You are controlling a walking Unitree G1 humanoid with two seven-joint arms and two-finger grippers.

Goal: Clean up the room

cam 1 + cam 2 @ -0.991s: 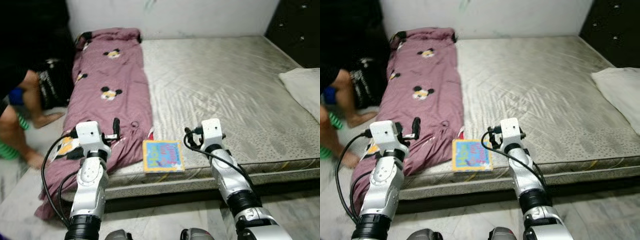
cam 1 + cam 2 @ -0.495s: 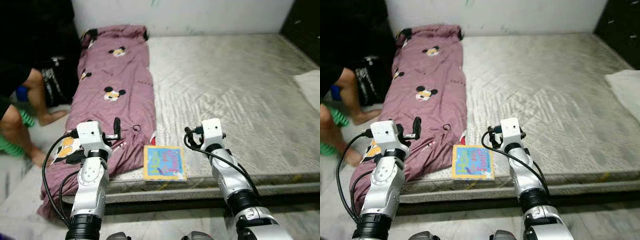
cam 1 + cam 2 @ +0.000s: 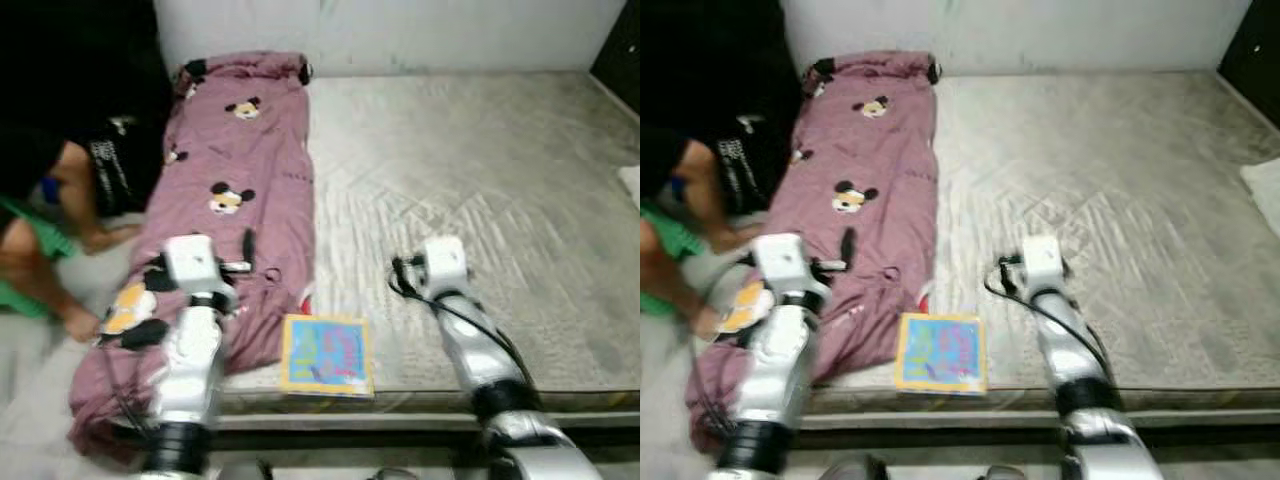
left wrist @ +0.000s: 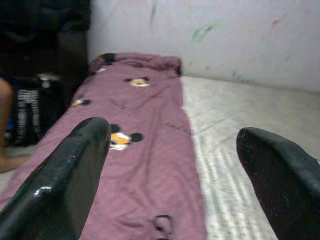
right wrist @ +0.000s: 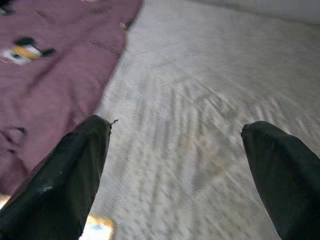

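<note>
We stand at the foot of a bare mattress [image 3: 480,200] with both arms raised over its near edge. Our left gripper [image 4: 170,165] hovers above the purple blanket [image 3: 235,190], its two black fingers spread wide with nothing between them. Our right gripper [image 5: 175,170] hangs over the bare grey surface just beside the blanket's edge, also spread wide and empty.

The things we take to need tidying lie untouched. The blanket, printed with cartoon mice, runs along the left side of the mattress from the wall end down to the near edge, where it spills over toward the floor. A colourful book [image 3: 327,354] lies flat at the near edge between our two arms, close to the blanket's lower corner. A white cloth or pillow [image 3: 1265,180] peeks in at the far right. A person [image 3: 45,190] crouches on the floor to our left, near the blanket.

By our reading the cleanup has hardly begun: nothing is held, the book is not picked up, and the blanket is neither folded nor straightened. Both jobs appear to remain.
</note>
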